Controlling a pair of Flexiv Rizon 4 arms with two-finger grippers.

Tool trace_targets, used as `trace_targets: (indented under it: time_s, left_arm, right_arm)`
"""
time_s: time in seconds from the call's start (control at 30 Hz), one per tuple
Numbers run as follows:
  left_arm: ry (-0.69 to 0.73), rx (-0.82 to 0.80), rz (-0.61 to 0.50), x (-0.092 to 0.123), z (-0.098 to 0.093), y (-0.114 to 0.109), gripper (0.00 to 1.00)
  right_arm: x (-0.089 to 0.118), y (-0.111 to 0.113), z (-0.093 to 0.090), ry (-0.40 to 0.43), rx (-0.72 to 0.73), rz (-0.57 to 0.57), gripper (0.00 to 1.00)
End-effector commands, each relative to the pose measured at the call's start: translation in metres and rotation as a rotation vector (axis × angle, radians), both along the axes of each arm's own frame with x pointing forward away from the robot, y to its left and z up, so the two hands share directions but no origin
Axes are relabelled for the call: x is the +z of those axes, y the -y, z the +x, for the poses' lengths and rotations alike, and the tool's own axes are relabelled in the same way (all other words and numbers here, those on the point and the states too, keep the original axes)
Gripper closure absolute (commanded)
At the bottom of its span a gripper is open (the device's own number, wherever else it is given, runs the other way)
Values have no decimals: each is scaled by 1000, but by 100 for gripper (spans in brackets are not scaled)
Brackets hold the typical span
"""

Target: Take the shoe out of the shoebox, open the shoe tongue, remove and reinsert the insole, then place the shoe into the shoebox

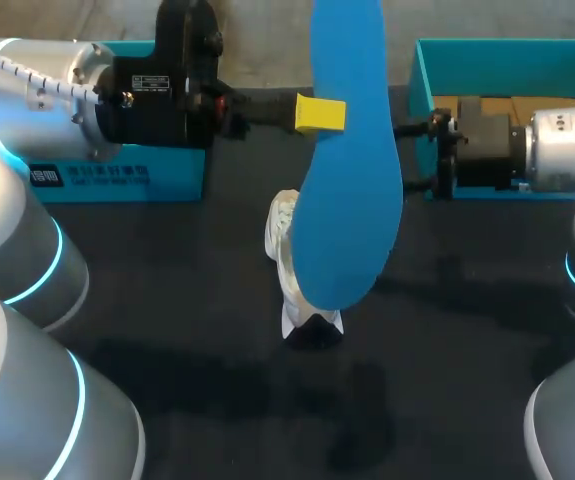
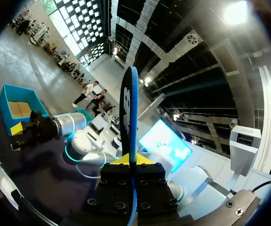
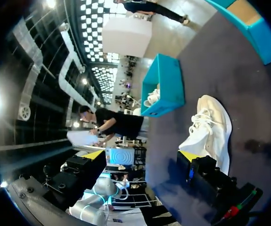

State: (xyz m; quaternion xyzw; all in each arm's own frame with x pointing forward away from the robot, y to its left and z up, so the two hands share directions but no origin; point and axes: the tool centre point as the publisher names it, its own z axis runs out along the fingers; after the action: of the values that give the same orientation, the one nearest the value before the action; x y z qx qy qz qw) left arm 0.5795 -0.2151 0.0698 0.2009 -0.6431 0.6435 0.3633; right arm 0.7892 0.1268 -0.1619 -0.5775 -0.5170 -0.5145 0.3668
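Note:
A blue insole (image 1: 352, 170) is held flat above the middle of the table, my left gripper (image 1: 319, 113) shut on its edge. The left wrist view shows the insole (image 2: 131, 108) edge-on, reaching out from between the yellow tips of the left gripper (image 2: 133, 159). Under the insole a white shoe (image 1: 285, 262) lies on the dark table, partly hidden by it. My right gripper (image 1: 423, 155) hovers just right of the insole, open and empty. In the right wrist view the shoe (image 3: 210, 132) lies ahead of the right gripper (image 3: 142, 155), beside one wide-spread finger.
A teal shoebox (image 1: 429, 70) with a brown inside stands at the back right, behind my right arm. Another teal box (image 1: 117, 180) sits at the back left under my left arm; in the right wrist view this box (image 3: 163, 84) holds something white.

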Motion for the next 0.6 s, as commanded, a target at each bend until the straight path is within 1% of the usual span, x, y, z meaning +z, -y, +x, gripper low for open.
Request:
trace_targets:
  time_s: [0.03, 0.07, 0.13, 0.17, 0.23, 0.33, 0.6]
  left_arm:
    - [0, 0, 2, 0, 0, 0, 100]
    - [0, 0, 2, 0, 0, 0, 100]
    - [0, 0, 2, 0, 0, 0, 100]
    - [0, 0, 2, 0, 0, 0, 100]
    - [0, 0, 2, 0, 0, 0, 100]
    - [0, 0, 2, 0, 0, 0, 100]
    - [0, 0, 2, 0, 0, 0, 100]
  right_arm:
    - [10, 0, 1, 17, 26, 49, 0]
    - [10, 0, 1, 17, 26, 49, 0]
    - [20, 0, 1, 41, 31, 12, 0]
    - [20, 0, 1, 41, 31, 12, 0]
    - [28, 1, 0, 47, 34, 0, 0]
    - [34, 1, -2, 60, 42, -4, 0]
    - [34, 1, -2, 60, 42, -4, 0]
